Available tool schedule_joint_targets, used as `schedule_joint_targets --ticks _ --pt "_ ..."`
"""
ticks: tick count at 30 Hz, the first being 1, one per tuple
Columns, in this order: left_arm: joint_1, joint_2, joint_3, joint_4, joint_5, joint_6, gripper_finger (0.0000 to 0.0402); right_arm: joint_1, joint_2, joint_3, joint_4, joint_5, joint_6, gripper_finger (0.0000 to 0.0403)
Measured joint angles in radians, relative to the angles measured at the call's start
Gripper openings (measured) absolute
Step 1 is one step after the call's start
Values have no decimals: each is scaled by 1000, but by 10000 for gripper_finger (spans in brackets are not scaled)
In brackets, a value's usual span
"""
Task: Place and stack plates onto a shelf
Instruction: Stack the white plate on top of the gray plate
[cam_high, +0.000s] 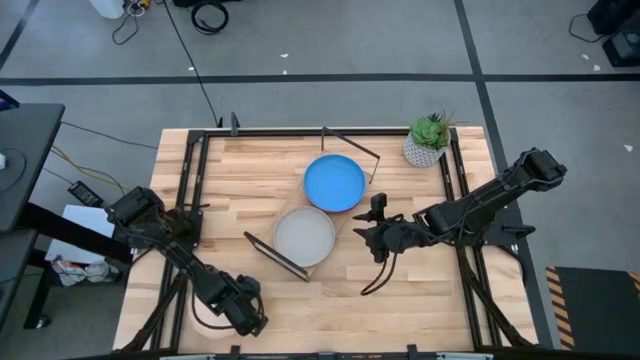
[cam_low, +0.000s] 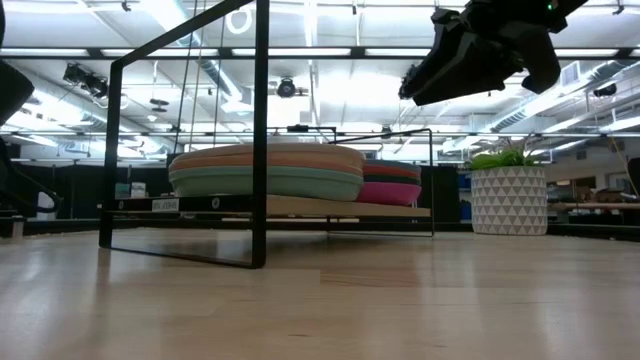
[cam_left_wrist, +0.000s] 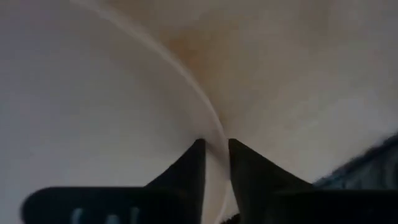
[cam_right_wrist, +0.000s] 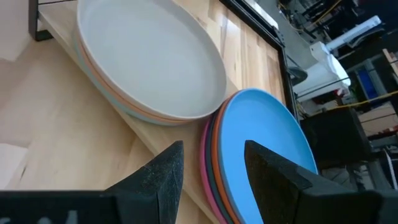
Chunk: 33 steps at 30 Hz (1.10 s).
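The shelf (cam_high: 346, 217) stands slantwise in the table's middle and carries two stacks of plates. The farther stack has the bright blue plate (cam_high: 335, 183) on top; in the right wrist view it (cam_right_wrist: 264, 134) lies over orange-red, dark and magenta rims. The nearer stack is topped by a pale grey plate (cam_high: 304, 237) (cam_right_wrist: 149, 62); the low view shows terracotta and teal plates (cam_low: 265, 182) beneath it. My right gripper (cam_high: 377, 238) (cam_right_wrist: 211, 162) is open, raised above the table just right of the shelf and facing the stacks. My left gripper (cam_high: 245, 308) is closing at the near-left, its wrist view filled by a blurred pale surface.
A potted plant in a white patterned pot (cam_high: 428, 142) (cam_low: 508, 198) stands at the table's far right corner. Black frame rails (cam_high: 190, 190) run along the table's left and right sides. Bare tabletop (cam_high: 400, 300) lies near and right of the shelf.
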Motion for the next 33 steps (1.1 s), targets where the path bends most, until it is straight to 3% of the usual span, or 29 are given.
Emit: schedule_joint_targets --ticks 5,9,12,19,27,33 --pt "-6 2 -2 123 31 80 23 -7 0 0 0 -4 -3 176" --pt "-7 -7 -3 275 83 134 18 -7 0 0 0 -4 -9 176" --pt "-8 -29 33 360 49 224 18 -7 0 0 -1 -4 -10 176" --pt "9 -93 202 325 -112 564 13 -7 0 0 -1 -4 -10 176" --pt "66 -107 428 210 -110 981 13 4 -5 0 -43 50 -1 176" --pt "151 -108 548 107 -154 1404 14 54 -55 0 -100 107 80 176"
